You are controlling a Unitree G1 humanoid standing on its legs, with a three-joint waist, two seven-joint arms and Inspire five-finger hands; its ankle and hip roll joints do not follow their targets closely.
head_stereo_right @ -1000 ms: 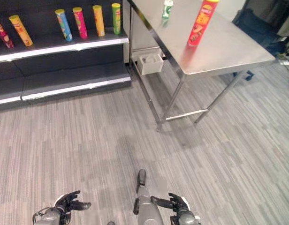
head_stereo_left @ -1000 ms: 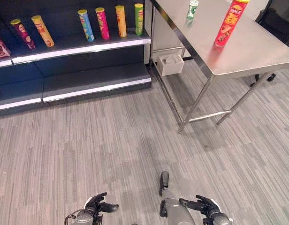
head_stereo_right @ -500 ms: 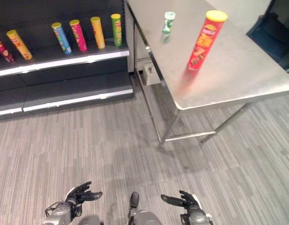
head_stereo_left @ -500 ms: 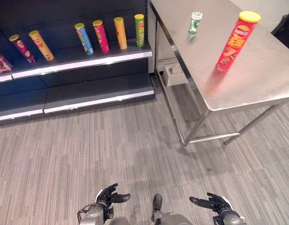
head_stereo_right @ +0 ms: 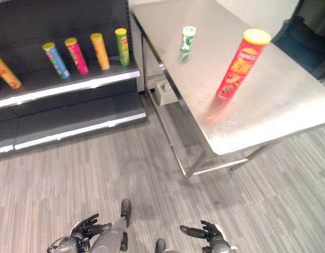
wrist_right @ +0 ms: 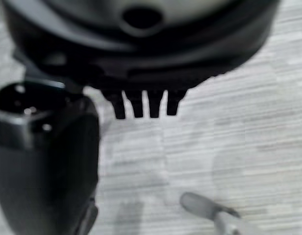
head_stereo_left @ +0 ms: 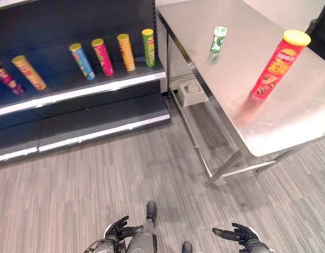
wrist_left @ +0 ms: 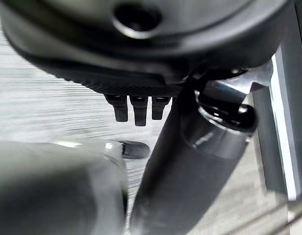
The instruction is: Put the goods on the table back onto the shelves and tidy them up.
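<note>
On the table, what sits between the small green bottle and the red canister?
Nothing: bare steel table separates the green bottle from the red canister, per both eye views.

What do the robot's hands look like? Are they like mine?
A bit like yours. The left hand and right hand are dark, almost black, with slim fingers and a thumb. The wrists behind them look silver-grey and rounded, with a little white at the edges.

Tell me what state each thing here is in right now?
Red can: upright on the table.
Green bottle: upright on the table.
Shelf cans: standing in a row.
Left hand: open, holding nothing.
Right hand: open, holding nothing.
</note>
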